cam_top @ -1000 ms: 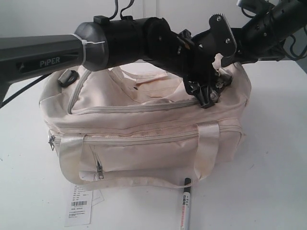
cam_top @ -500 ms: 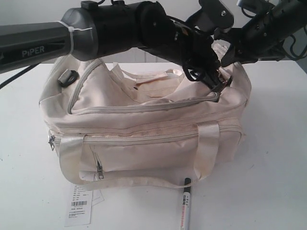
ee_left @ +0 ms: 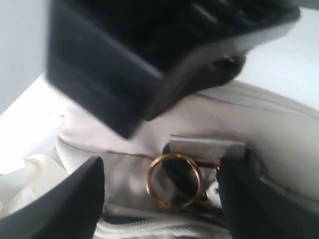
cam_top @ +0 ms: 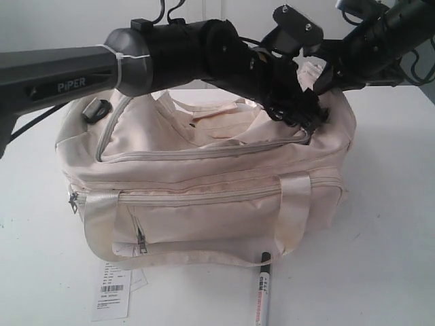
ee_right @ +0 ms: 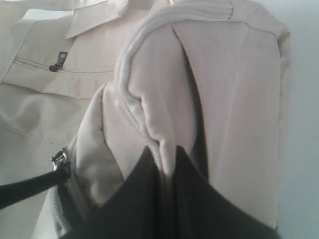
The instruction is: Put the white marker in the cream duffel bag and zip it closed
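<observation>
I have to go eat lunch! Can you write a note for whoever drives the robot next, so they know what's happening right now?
Left claw: open, one finger on each side of the gold ring on the zip, not gripping it.
Right claw: shut on a fold of the cream duffel bag near its end.
White marker: lying on the table in front of the bag, nothing holding it.
Done: bag pinched and steadied; marker not in yet.
Left: open the top if needed, pick up the marker, drop it in, zip the bag shut.
</observation>
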You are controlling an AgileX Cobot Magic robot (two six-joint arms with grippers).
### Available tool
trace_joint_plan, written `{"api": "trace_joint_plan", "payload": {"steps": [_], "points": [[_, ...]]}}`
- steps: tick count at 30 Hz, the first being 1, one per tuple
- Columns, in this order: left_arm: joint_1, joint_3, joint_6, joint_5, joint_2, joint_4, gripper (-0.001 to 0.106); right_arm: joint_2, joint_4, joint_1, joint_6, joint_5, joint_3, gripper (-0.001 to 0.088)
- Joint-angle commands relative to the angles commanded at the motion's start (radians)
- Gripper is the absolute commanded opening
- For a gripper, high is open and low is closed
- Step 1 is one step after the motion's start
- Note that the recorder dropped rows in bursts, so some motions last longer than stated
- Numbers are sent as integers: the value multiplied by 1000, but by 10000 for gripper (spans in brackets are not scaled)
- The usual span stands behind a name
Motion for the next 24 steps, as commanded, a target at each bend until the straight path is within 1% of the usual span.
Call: {"api": "trace_joint_plan", "payload": {"steps": [7, 12, 14, 15, 17, 19, 21, 24], "points": [[0, -68, 4, 62, 44, -31, 683, 0, 0, 0, 0, 0, 0, 0], [0, -75, 1, 80, 67, -57, 683, 0, 0, 0, 0, 2, 0, 0], [2, -75, 1, 85, 68, -57, 647, 0, 0, 0, 0, 2, 0, 0], [2, -75, 1, 88, 68, -57, 590, 0, 0, 0, 0, 2, 0, 0], [2, -75, 1, 92, 68, -57, 429, 0, 0, 0, 0, 2, 0, 0], [2, -83, 4, 109, 66, -57, 198, 0, 0, 0, 0, 2, 0, 0], [2, -98, 4, 130, 63, -57, 0, 0, 0, 0, 0, 0, 0, 0], [6, -107, 6, 134, 42, -54, 0, 0, 0, 0, 0, 0, 0, 0]]}}
